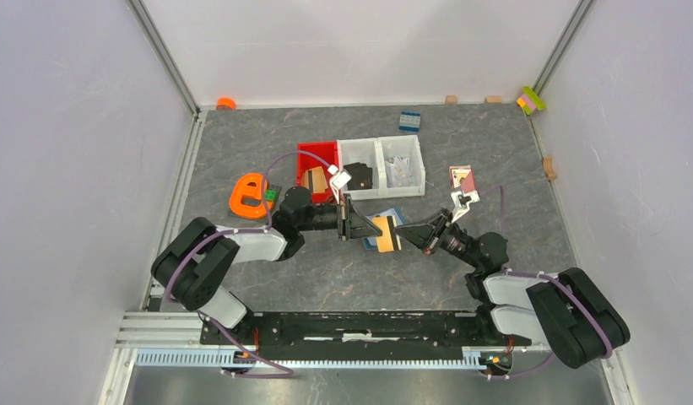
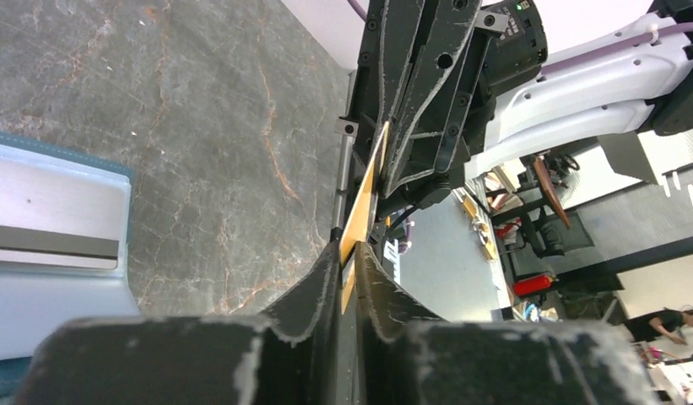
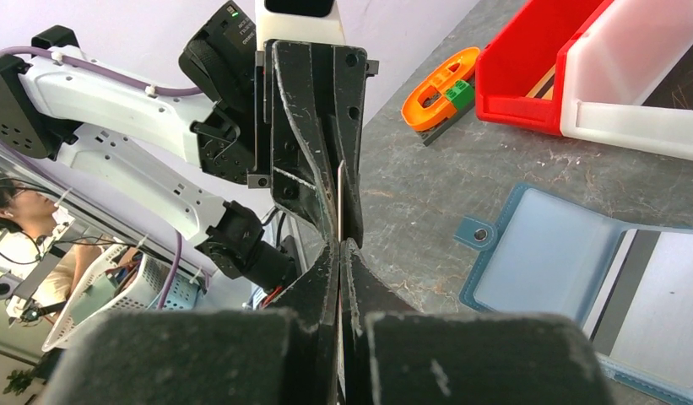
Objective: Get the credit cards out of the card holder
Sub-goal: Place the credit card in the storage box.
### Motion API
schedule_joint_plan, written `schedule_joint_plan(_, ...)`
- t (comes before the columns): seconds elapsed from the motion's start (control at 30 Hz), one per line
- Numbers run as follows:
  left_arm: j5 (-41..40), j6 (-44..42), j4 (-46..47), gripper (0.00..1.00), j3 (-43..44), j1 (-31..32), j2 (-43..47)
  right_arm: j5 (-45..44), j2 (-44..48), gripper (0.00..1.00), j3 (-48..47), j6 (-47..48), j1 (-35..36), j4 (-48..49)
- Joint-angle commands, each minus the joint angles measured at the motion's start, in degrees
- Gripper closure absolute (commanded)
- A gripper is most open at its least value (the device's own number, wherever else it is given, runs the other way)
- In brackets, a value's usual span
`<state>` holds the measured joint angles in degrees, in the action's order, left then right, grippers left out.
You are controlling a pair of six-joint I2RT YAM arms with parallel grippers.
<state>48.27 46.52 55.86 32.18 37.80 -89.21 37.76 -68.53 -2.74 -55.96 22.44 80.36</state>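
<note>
My left gripper (image 1: 370, 226) and right gripper (image 1: 403, 230) both clamp the tan-gold credit card (image 1: 385, 236), its short axis spanning them, above the card holder (image 3: 541, 270).

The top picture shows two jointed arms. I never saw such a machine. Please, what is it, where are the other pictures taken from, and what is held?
It is a robot with two arms bolted to a table. The top picture looks down from above; each other picture comes from a camera on one wrist. Both the left claw and the right claw pinch one gold card between them, above an open blue wallet. A red box stands behind.
</note>
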Motion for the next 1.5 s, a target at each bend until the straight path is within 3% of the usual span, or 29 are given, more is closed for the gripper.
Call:
schedule_joint_plan(0.0,0.03,-1.5,0.31,0.93,1.25,0.08,2.2,1.01,-0.41,0.99,-0.94,0.29,0.41,3.73)
schedule_joint_plan(0.07,-0.8,-2.23,-1.36,0.98,1.36,0.08,2.7,0.75,-0.27,0.9,-0.99,0.89,0.41,2.81)
schedule_joint_plan(0.13,-2.36,-4.31,-5.24,0.98,1.73,0.1,3.57,-0.33,0.51,0.69,-1.12,2.22,0.37,0.13)
schedule_joint_plan(0.23,-7.35,-8.98,-14.65,0.98,2.61,-0.09,5.87,-4.05,3.53,0.6,-1.53,7.05,0.34,-9.54)
schedule_joint_plan(0.4,-17.43,-15.71,-31.6,0.98,5.92,0.01,8.67,-14.44,11.64,0.6,-2.96,17.22,0.35,-28.21)
schedule_joint_plan(0.57,-26.54,-22.07,-50.94,0.98,14.34,-0.42,8.5,-23.18,17.59,0.61,-2.88,21.38,0.37,-37.21)
schedule_joint_plan(0.7,-42.16,-26.35,-65.81,0.98,20.71,-0.61,10.65,-27.21,19.02,0.62,-3.35,23.24,0.35,-41.32)
schedule_joint_plan(0.8,-52.42,-26.16,-69.06,0.98,22.69,-1.42,12.29,-27.96,19.01,0.62,-3.76,24.12,0.4,-42.47)
schedule_joint_plan(1.0,-63.08,-27.38,-76.13,0.98,30.68,-4.31,10.05,-28.88,19.71,0.62,-3.5,24.73,0.39,-42.98)
schedule_joint_plan(1.13,-64.15,-28.74,-77.59,0.98,35.53,-7.19,5.12,-29.1,20.7,0.62,-3.25,24.81,0.37,-43.33)
schedule_joint_plan(1.47,-60.29,-33.0,-87.81,0.98,56.34,-10.72,-17.84,-29.83,21.05,0.63,-3.32,24.73,0.39,-43.45)
